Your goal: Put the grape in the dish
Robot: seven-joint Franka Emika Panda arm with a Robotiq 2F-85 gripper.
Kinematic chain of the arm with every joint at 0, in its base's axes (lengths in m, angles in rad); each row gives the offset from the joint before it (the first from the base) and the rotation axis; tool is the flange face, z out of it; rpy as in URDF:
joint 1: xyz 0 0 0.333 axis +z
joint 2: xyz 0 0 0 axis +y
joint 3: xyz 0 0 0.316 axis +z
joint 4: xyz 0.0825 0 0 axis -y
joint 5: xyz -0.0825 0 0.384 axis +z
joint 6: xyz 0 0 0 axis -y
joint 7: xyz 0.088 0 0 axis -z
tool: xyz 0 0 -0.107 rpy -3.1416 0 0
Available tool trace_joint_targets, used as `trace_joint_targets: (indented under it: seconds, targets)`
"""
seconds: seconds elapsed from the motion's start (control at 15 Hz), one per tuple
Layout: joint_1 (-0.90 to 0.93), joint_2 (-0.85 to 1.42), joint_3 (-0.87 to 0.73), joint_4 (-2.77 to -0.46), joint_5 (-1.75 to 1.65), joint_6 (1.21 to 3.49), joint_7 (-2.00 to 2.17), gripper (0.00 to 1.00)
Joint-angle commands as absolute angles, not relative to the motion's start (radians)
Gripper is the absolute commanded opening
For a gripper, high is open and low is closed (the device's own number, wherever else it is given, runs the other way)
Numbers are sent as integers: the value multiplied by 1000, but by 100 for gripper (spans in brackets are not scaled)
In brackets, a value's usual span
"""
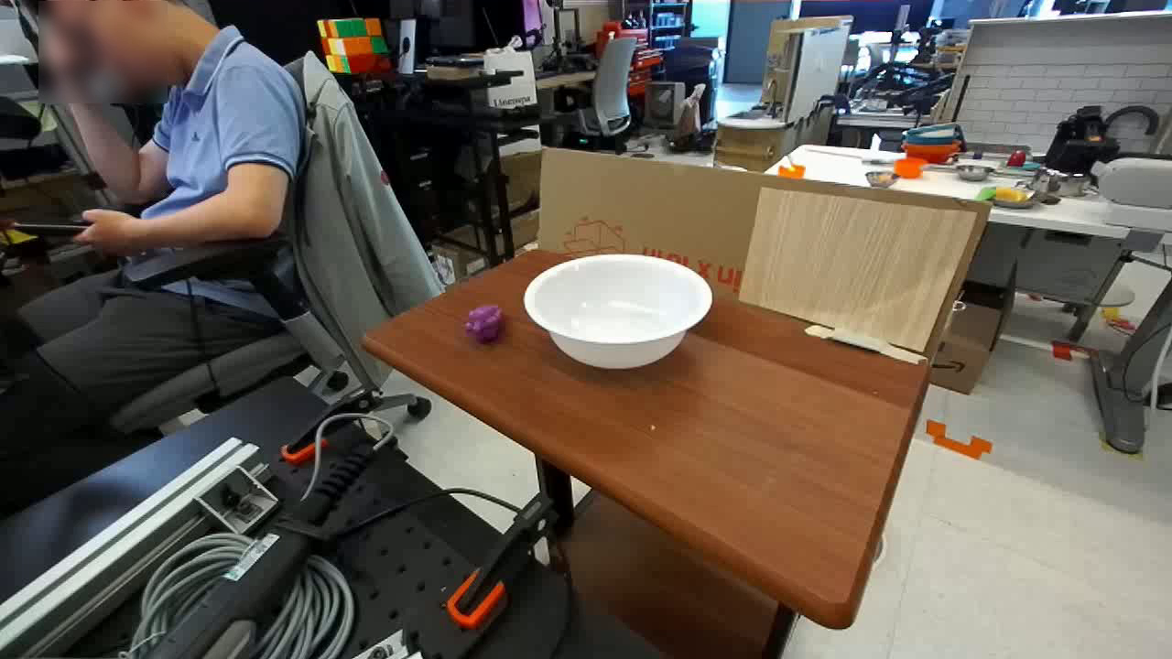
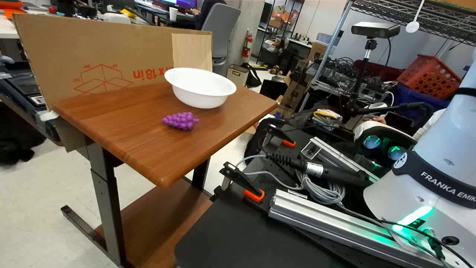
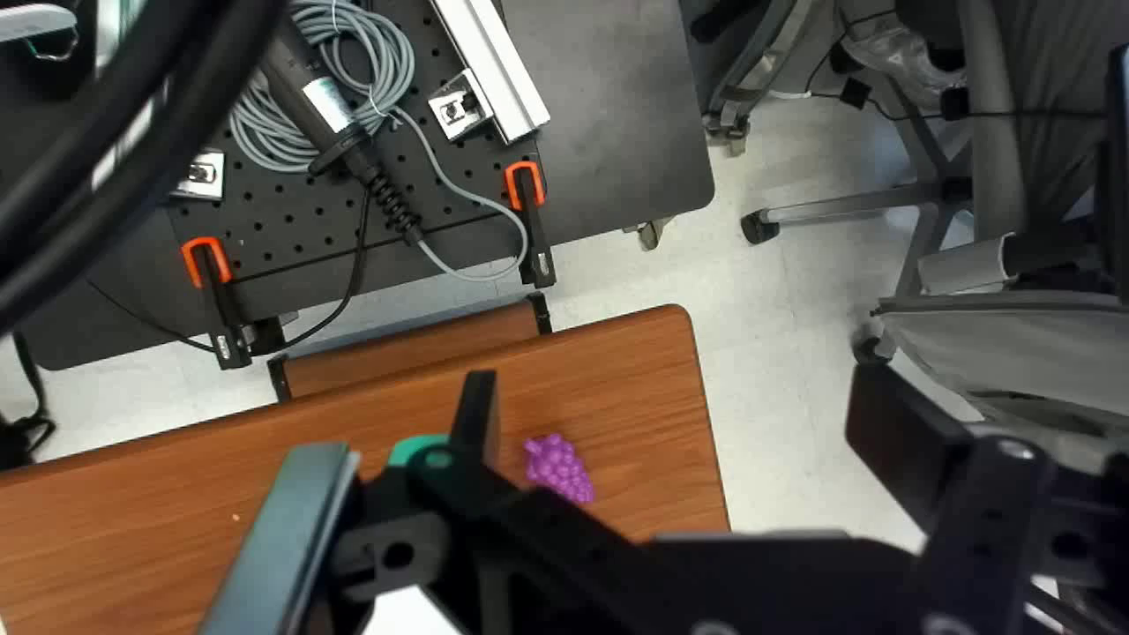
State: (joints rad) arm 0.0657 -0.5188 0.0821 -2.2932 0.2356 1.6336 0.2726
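The tool (image 3: 691, 428), shown in the wrist view, has its two fingers (image 3: 479, 414) set wide apart, with the brown worktop (image 3: 635, 397) and pale floor (image 3: 767, 353) visible between them. The grape (image 3: 561, 467), a purple knobbly cluster, appears within that span, nearer one finger than the other, and lies on the worktop. The dish (image 1: 615, 355) stands upright on the same surface in both exterior views; its glossy white inner wall shows, and the grape rests outside it, near but not touching. A white patch (image 3: 406, 613) low in the wrist view is possibly the dish, though the tool covers most of that area. Beyond the dish, a cardboard sheet (image 1: 659, 197) rises along the worktop's edge. Farther out, in an exterior view, a blue container (image 1: 932, 135) sits on an orange container (image 1: 932, 152) upon a white table (image 1: 833, 163); in an exterior view, a red basket (image 2: 429, 76) stands above a blue bin (image 2: 416, 104).
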Motion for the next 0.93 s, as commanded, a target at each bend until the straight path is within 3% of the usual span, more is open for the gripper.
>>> trace_joint_targets:
  seconds: [0.0, 0.87]
  targets:
    - [52, -519, 93, -2291, 240, 1630, 268, 100]
    - [74, -470, 103, -2234, 156, 1634, 138, 100]
